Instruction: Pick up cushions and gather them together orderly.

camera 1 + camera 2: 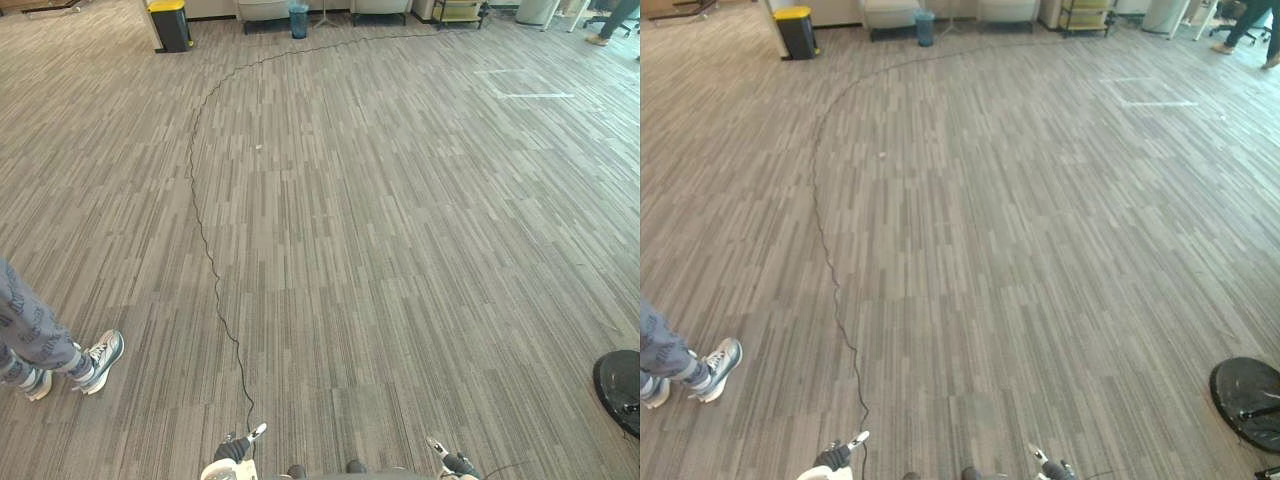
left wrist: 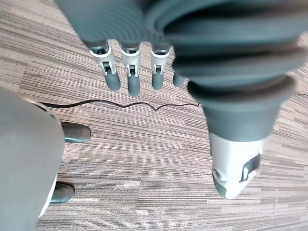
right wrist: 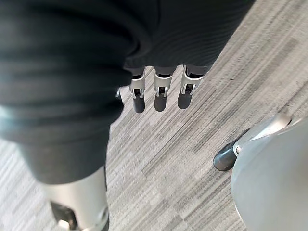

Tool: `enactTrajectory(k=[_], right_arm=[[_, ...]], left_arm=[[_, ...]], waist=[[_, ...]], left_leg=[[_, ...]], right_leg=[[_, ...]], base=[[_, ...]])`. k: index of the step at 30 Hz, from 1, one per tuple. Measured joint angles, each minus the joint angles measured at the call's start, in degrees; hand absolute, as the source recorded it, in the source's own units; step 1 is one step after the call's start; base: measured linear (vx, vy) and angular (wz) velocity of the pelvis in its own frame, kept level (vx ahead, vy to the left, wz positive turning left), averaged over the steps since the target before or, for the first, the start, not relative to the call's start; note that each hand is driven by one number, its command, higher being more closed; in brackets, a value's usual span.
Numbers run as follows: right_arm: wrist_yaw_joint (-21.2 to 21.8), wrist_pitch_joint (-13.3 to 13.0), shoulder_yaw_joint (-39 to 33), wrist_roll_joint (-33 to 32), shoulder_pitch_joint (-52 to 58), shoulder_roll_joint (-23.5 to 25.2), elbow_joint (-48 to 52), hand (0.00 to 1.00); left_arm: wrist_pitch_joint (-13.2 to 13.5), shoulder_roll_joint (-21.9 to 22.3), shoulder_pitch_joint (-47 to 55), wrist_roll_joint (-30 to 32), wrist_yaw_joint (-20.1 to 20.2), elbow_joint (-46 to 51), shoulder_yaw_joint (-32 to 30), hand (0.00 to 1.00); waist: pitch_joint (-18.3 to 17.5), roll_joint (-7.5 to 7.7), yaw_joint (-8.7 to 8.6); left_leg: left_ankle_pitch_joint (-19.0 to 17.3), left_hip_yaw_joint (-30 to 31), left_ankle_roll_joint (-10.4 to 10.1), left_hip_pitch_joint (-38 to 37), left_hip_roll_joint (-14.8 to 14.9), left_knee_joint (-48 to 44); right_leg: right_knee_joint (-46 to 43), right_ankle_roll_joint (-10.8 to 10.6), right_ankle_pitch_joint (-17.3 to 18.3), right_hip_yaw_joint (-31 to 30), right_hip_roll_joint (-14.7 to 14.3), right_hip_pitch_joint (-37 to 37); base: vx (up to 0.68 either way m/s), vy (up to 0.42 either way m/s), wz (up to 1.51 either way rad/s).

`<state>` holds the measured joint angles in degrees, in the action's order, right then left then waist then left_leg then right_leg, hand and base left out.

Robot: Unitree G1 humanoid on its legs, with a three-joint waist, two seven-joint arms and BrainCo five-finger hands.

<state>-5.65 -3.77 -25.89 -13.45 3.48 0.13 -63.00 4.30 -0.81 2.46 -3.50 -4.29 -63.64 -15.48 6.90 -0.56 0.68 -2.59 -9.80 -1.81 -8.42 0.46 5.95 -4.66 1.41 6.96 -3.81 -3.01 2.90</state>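
My left hand (image 1: 237,447) hangs low at the bottom edge of the eye views, and my right hand (image 1: 455,462) hangs low to its right. In the left wrist view the left hand's fingers (image 2: 130,72) point straight down over the grey striped carpet and hold nothing. The right hand's fingers (image 3: 159,91) are just as straight over the carpet in the right wrist view, also with nothing in them.
A person's legs and sneakers (image 1: 60,355) stand close at the left. A black round base (image 1: 620,388) lies at the right edge. Far back are a yellow-lidded bin (image 1: 171,25), a blue bin (image 1: 299,18) and light seats (image 1: 264,10). Another person (image 1: 612,22) is far right.
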Motion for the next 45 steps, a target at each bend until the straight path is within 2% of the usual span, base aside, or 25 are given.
enactTrajectory(k=[4,7,8,10,15,16,19,21,22,24,25,26,29,31,32,34,35,36,37,38,39,41,42,43,45], right_arm=[[0.0,0.2,1.9,-0.1,0.3,0.3,1.3,0.00],[0.0,0.2,2.5,-0.2,0.3,0.3,1.3,0.00],[0.0,0.2,4.3,-0.2,0.3,0.0,1.3,0.00],[-0.1,0.2,5.5,-0.3,-0.2,-0.6,1.4,0.00],[0.0,0.3,6.0,-0.6,-0.5,-0.9,1.4,0.00],[0.0,0.3,6.2,-0.6,-0.8,-1.1,1.4,0.00],[-0.1,0.3,6.8,-0.4,-0.6,-1.0,1.4,0.00],[0.1,0.4,6.8,-0.2,0.0,0.6,1.5,0.00],[0.2,0.3,6.7,-0.2,0.1,1.1,1.7,0.00],[0.5,0.4,5.8,-0.2,1.2,1.8,3.7,0.00],[1.0,0.3,5.8,-0.2,1.4,1.6,4.8,0.00],[1.1,-0.1,5.8,-0.2,1.6,1.5,5.9,0.00],[1.2,-0.4,5.9,-0.2,1.7,1.5,8.3,0.00],[1.3,-0.9,5.9,-0.2,0.9,1.5,8.2,0.00],[1.3,-0.9,5.8,-0.2,0.1,1.4,7.8,0.00],[1.2,-1.0,5.8,-0.3,-0.2,1.5,7.8,0.00],[1.2,-1.0,5.8,-0.3,-0.2,1.7,7.7,0.00],[1.2,-1.0,5.8,-0.3,-0.1,1.7,7.5,0.00],[1.3,-1.0,5.5,-0.5,-0.9,0.8,6.7,0.00],[1.3,-1.1,5.9,-0.2,-1.4,-0.2,6.5,0.00],[1.4,-1.2,5.9,-0.1,-1.7,-0.4,6.3,0.00],[1.4,-0.9,6.0,-0.2,-2.2,-0.8,5.8,0.00],[1.4,-0.8,6.0,-0.2,-2.1,-0.7,5.8,0.00],[1.3,-0.8,6.7,-0.4,-2.0,-0.5,5.9,0.00],[1.3,-0.8,9.2,-0.5,-2.3,-0.2,5.8,0.00]], left_arm=[[0.0,0.0,-0.1,0.0,0.0,0.4,-1.6,0.00],[0.0,-0.2,-0.1,0.0,0.0,2.4,-2.0,0.00],[0.0,-0.1,-0.8,-0.1,0.0,2.6,-3.5,0.00],[0.1,0.3,-1.1,-1.3,0.1,3.2,-3.8,0.00],[0.5,0.6,-0.9,-3.5,0.6,3.6,-4.2,0.00],[0.5,1.7,-0.7,-4.2,0.5,4.5,-7.0,0.00],[1.1,2.0,0.3,-5.1,0.6,5.1,-7.9,0.00],[1.5,0.6,1.1,-5.0,0.6,4.9,-8.5,0.00],[1.4,0.3,0.9,-5.0,0.6,4.6,-8.4,0.00],[1.3,-0.2,0.6,-5.0,0.5,4.3,-7.5,0.00],[1.2,-0.2,0.3,-5.0,0.5,3.8,-6.8,0.00],[1.1,-0.4,-0.3,-5.0,0.5,3.1,-5.6,0.00],[0.9,-0.5,-2.0,-5.0,0.5,2.2,-2.6,0.00],[0.5,0.1,-3.7,-5.2,0.6,2.1,-1.0,0.00],[0.3,1.3,-4.8,-5.2,0.6,2.1,-0.9,0.00],[0.3,2.4,-5.2,-5.2,0.6,2.1,-0.9,0.00],[0.3,2.9,-5.2,-5.1,0.8,2.2,-0.8,0.00],[0.3,3.3,-5.2,-5.1,0.8,2.2,-0.9,0.00],[0.1,4.2,-5.0,-4.7,1.1,1.5,-0.2,0.00],[0.0,4.5,-5.1,-4.4,1.1,0.9,-1.3,0.00],[0.0,4.6,-5.1,-4.3,0.9,0.9,-1.6,0.00],[-0.1,4.0,-4.8,-3.8,0.8,0.9,-1.7,0.00],[-0.2,4.2,-4.7,-3.5,0.8,1.1,-1.9,0.00],[-0.1,4.2,-4.5,-3.3,1.0,1.8,-2.9,0.00],[0.3,4.2,-4.6,-3.3,1.1,3.7,-2.7,0.00]], waist=[[0.5,0.71,0.06],[1.0,1.41,0.73],[1.4,2.16,0.92],[1.7,1.37,1.59],[2.0,1.04,1.82],[2.0,0.99,2.45],[1.2,1.47,3.07],[-1.7,4.63,2.58],[-1.7,4.98,2.48],[-1.4,5.35,2.67],[-1.0,5.12,2.64],[-0.3,4.21,2.42],[0.2,3.73,1.97],[0.9,4.05,1.02],[1.5,3.84,0.34],[1.6,3.80,-0.22],[1.6,4.03,-0.65],[1.6,4.36,-0.77],[1.8,2.16,-0.93],[1.6,0.18,-0.93],[1.6,-0.36,-0.71],[2.0,-1.16,-0.84],[2.1,-1.13,-0.84],[2.3,-0.83,-0.49],[3.0,0.23,0.34]], left_leg=[[-2.6,0.9,-0.4,1.5,-0.1,-4.1],[-8.1,1.0,-0.5,7.8,0.5,-19.6],[-9.1,0.8,0.2,13.7,1.0,-31.0],[-10.6,-0.1,0.5,19.7,2.9,-42.5],[-10.8,-4.3,1.1,23.6,4.6,-34.8],[-7.3,-4.2,0.4,25.5,4.1,-27.5],[-2.1,-4.6,1.0,26.5,3.6,-27.4],[-7.2,-8.8,3.1,25.6,0.1,-28.7],[-7.7,-9.1,3.7,24.5,-0.7,-28.5],[-8.7,-9.5,5.2,17.9,-3.0,-25.1],[-9.4,-9.2,5.5,13.1,-3.4,-22.8],[-10.1,-8.5,5.4,9.0,-3.5,-21.2],[-10.1,-8.6,5.4,0.4,-3.4,-15.7],[-10.3,-8.4,5.4,-3.8,-3.4,-12.1],[-10.4,-8.3,5.5,-7.2,-3.0,-9.5],[-10.6,-8.1,5.8,-9.8,-2.8,-8.0],[-11.0,-6.6,6.0,-10.9,-3.1,-8.0],[-11.1,-5.7,5.9,-11.7,-3.6,-8.0],[-10.9,-3.6,5.7,-13.1,-1.9,-8.9],[-10.5,-2.7,5.0,-12.1,-0.1,-12.6],[-9.9,-2.3,4.1,-11.1,0.3,-15.1],[-3.6,0.7,-2.1,-5.0,2.9,-32.5],[1.0,2.4,-4.3,-2.2,3.3,-39.1],[2.9,4.1,-6.1,3.7,4.4,-52.5],[0.2,2.8,-4.1,11.6,5.5,-65.9]], right_leg=[[-5.5,0.4,3.4,1.1,0.5,-1.8],[-9.3,1.1,6.4,2.4,1.3,-2.0],[-11.0,1.4,7.9,3.5,2.0,-2.6],[-12.4,2.1,9.7,4.8,2.1,-2.5],[-12.0,1.1,13.2,4.5,4.3,0.8],[-11.7,0.0,14.9,2.7,5.7,0.7],[-10.9,-0.7,17.2,-0.5,7.2,1.7],[-9.6,-4.5,15.6,-4.3,11.7,2.6],[-11.6,-5.1,14.9,-5.4,12.3,2.3],[-29.6,-8.2,9.9,-9.5,11.5,-2.0],[-43.5,-10.7,5.4,-10.5,9.8,-7.1],[-52.9,-11.0,4.9,-9.5,8.7,-10.8],[-60.9,-8.8,6.7,-3.6,7.4,-22.3],[-56.8,-7.7,8.3,0.5,6.4,-28.4],[-50.3,-5.6,8.9,3.1,5.3,-30.6],[-37.8,-3.1,6.7,5.3,3.8,-31.9],[-27.1,-2.4,2.6,5.4,3.1,-30.9],[-23.7,-1.4,-0.2,5.1,3.0,-30.7],[-25.3,1.3,-1.6,5.8,1.8,-29.5],[-25.7,2.6,0.1,6.6,0.7,-29.0],[-26.3,3.3,0.9,6.5,0.1,-28.7],[-25.5,4.9,3.1,6.6,-1.4,-23.8],[-23.9,5.2,3.7,6.0,-1.7,-21.4],[-20.2,5.7,5.0,4.4,-2.4,-16.5],[-16.6,6.9,6.2,1.2,-3.0,-10.1]], base=[[0.05,-0.037,0.14],[0.00,-0.085,0.29],[0.00,-0.051,0.41],[0.04,0.004,0.33],[0.19,0.118,0.06],[0.37,0.298,-0.39],[0.37,0.287,-0.60],[0.72,0.355,-0.50],[0.75,0.332,-0.12],[0.52,0.254,0.01],[0.50,0.228,-0.03],[0.48,0.208,-0.06],[0.46,0.131,0.02],[0.43,0.038,0.28],[0.47,-0.013,0.30],[0.55,-0.064,0.27],[0.44,-0.095,0.32],[0.48,-0.131,0.32],[0.71,-0.198,0.13],[0.70,-0.198,0.02],[0.69,-0.200,-0.09],[0.59,-0.182,-0.07],[0.55,-0.132,-0.15],[0.48,-0.089,-0.38],[0.42,-0.058,-0.63]])
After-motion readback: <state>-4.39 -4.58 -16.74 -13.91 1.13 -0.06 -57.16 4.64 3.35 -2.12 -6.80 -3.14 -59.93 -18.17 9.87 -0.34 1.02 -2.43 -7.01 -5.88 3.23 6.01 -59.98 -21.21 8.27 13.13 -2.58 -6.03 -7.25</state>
